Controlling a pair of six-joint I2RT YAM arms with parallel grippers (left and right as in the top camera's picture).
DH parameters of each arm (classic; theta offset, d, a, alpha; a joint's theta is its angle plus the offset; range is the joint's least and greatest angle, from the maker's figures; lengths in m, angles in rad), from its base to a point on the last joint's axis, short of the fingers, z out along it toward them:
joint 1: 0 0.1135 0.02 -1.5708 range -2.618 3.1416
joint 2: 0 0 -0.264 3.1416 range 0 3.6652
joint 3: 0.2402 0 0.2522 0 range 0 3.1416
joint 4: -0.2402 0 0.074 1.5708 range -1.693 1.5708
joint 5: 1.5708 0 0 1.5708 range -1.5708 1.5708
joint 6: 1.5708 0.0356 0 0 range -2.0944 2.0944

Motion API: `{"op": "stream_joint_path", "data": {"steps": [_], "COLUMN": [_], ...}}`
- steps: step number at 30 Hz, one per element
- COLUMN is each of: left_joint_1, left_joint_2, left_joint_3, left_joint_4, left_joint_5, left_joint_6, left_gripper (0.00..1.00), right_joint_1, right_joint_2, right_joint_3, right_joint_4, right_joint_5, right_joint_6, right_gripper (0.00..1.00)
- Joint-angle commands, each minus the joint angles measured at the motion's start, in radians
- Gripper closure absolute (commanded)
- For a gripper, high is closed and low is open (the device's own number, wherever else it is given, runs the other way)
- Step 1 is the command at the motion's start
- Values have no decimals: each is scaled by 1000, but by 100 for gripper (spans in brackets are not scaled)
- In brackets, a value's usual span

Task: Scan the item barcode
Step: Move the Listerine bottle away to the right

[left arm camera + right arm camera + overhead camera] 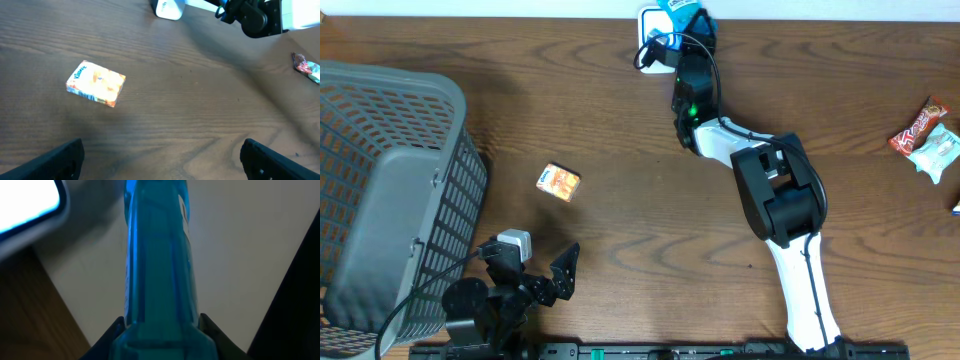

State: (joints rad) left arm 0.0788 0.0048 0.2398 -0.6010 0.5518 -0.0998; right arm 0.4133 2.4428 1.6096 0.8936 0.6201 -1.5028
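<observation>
Two hands, one busy: right hand point(162, 335) clenched on blue packet point(157, 255), just beside white scanner point(648, 22). Scan step underway, I'd judge. Next: carry packet away from the scanner to the table's right side. Left hand point(162, 170) released, parked; tissue pack point(96, 83) ahead of it on tabletop point(200, 110).

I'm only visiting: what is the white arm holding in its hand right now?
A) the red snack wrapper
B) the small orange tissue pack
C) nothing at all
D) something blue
D: the right wrist view shows a blue item gripped in the right hand, while the orange tissue pack lies alone on the table.
</observation>
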Motion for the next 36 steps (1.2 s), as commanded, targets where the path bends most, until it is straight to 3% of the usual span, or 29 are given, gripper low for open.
{"op": "stream_joint_path", "data": {"steps": [1,6,11,19,25,27,31,34,36], "left_joint_1": [5,5,5,5,5,5,5,5,5], "left_joint_2": [-1,-1,-1,-1,-1,-1,-1,-1,-1], "left_joint_3": [6,6,6,6,6,6,6,6,6], "left_joint_4": [2,2,2,2,2,2,2,2,2], "left_joint_5": [9,9,9,9,9,9,9,9,9], "left_joint_6": [13,13,13,13,13,13,13,13,13], "left_gripper": [1,1,1,1,1,1,1,1,1], "right_joint_1": [-60,-152,-263,-500,-691,-729,-756,-740,-721], "right_joint_2": [-112,-198,-273,-277,-277,-277,-285,-312,-345], "right_joint_3": [36,36,36,23,14,14,15,16,16], "right_joint_4": [-101,-464,-888,-1246,-1362,-1366,-1378,-1407,-1423], "right_joint_5": [201,351,339,225,106,106,51,-135,-318], "right_joint_6": [48,236,509,867,1151,1209,1277,1279,1278], "right_gripper": [99,99,99,99,99,87,31,1,1]}}
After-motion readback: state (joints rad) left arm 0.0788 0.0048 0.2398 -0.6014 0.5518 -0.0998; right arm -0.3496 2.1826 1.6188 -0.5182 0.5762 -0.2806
